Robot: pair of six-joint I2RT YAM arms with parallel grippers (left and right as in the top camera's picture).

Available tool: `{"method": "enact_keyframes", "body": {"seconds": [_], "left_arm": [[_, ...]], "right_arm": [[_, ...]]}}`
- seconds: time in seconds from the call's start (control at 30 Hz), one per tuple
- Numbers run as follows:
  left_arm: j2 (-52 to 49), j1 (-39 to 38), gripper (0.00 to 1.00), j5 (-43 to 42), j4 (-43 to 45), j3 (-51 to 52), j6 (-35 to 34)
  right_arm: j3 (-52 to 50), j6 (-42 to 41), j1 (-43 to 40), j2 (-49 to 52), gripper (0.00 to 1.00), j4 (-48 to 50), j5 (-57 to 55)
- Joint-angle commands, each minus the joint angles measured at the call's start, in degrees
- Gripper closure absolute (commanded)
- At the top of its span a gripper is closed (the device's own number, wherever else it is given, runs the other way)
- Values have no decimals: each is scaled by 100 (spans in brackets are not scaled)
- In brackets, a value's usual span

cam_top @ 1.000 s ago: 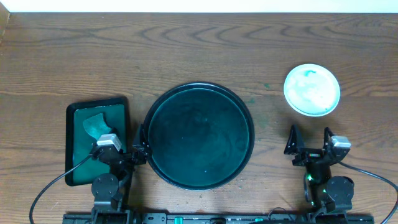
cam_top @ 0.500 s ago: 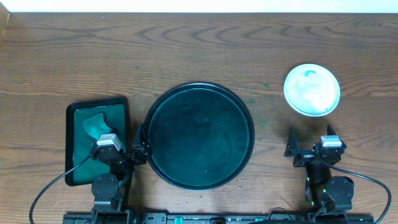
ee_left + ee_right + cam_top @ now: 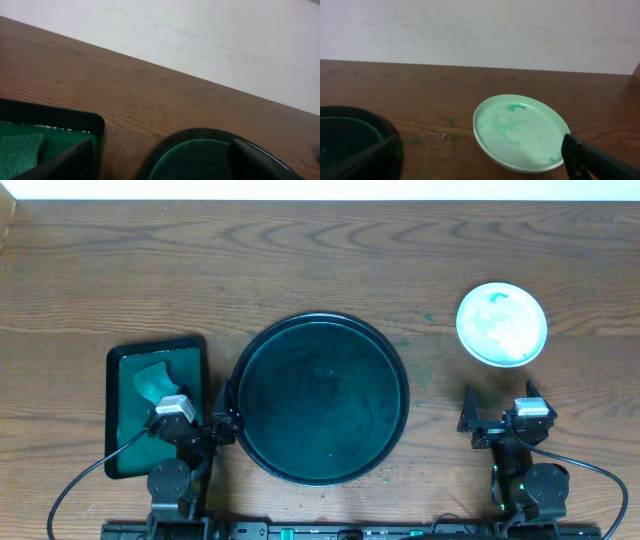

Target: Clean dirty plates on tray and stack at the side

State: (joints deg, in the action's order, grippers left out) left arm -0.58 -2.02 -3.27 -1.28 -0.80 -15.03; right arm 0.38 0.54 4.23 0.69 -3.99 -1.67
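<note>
Only my right gripper (image 3: 497, 404) has nudged; it and the left gripper (image 3: 162, 145) gape, empty. Plates (image 3: 501, 325) sit stacked beside the tray (image 3: 320, 400): stacking looks done, so I'd just park.

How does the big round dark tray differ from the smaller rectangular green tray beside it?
The large round dark tray is circular and wider; the small rectangular green tray is oblong and narrower. The round tray holds nothing; the rectangular tray holds a crumpled teal cloth. Both have raised dark rims and lie flat on the wooden table.
</note>
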Motion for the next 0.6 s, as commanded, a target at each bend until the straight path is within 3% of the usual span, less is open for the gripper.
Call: {"method": "enact_keyframes", "body": {"seconds": [0.0,0.57], "left_arm": [[35,13,14,7,-256,57,-9],[35,13,14,7,-256,57,-9]], "right_arm": [[-9,35,-72,-39,1,-28,46],[-9,35,-254,-37,1,-26,44]]}}
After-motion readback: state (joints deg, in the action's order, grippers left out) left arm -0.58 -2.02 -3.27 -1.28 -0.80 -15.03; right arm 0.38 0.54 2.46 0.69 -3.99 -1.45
